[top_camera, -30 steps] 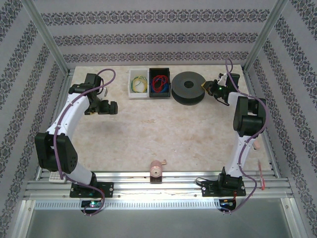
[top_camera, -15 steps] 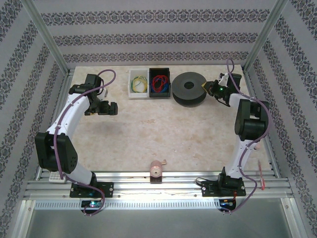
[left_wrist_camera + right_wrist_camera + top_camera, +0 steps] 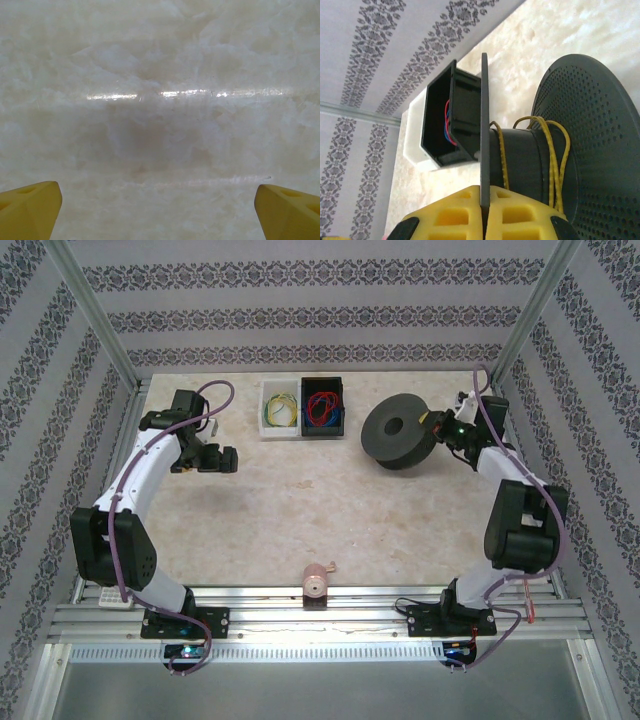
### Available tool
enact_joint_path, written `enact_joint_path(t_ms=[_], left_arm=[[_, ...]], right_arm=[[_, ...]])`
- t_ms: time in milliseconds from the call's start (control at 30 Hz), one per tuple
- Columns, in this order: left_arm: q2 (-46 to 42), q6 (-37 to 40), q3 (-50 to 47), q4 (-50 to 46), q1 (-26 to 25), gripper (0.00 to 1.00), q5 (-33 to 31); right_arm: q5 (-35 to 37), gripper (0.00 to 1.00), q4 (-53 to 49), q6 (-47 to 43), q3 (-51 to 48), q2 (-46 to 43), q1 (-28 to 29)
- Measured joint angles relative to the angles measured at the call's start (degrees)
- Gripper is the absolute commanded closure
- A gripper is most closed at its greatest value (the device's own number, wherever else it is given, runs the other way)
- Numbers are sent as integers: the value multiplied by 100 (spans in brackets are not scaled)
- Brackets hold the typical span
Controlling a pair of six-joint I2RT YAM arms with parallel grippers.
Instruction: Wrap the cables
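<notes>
The red cables (image 3: 322, 406) are left tangled in the black bin (image 3: 323, 382) at the far edge of the counter (image 3: 300, 500). The spool (image 3: 400, 435) has just been tipped up, pinched by the right gripper (image 3: 437, 426), and is judged readied for winding. The left gripper (image 3: 229, 457) is held spread.

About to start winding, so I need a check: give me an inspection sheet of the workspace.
Surface: pale marbled table.
Job's things: red cables loose in black bin with blue wire; black spool tilted, yellow wire on its core.
Clutter: white bin holding yellow-green wire; pinkish object at near edge.
Grippers: left gripper open above table; right gripper shut on spool's flange.
Cables: purple cords along both arms.
Surroundings: patterned walls, metal frame.
</notes>
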Motion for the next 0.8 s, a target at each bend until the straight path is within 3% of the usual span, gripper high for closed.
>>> enact_joint_path(t_ms=[167,400,533,800], left_arm=[[-44,2,-37,-2,-2,1,2],[-59,2,-37,-4,-50,1,4],[-109,2,-37,-4,-66,1,2],[-140,2,-37,-4,-76,1,2]], right_arm=[[-72,100,-352,-11,-494,-868,470],[-345,100,55,570,-966,-1410,1775],[-393,100,717,1027,-1294,-1147,2350],[-289,100,2225,1755,-1523,212,3027]])
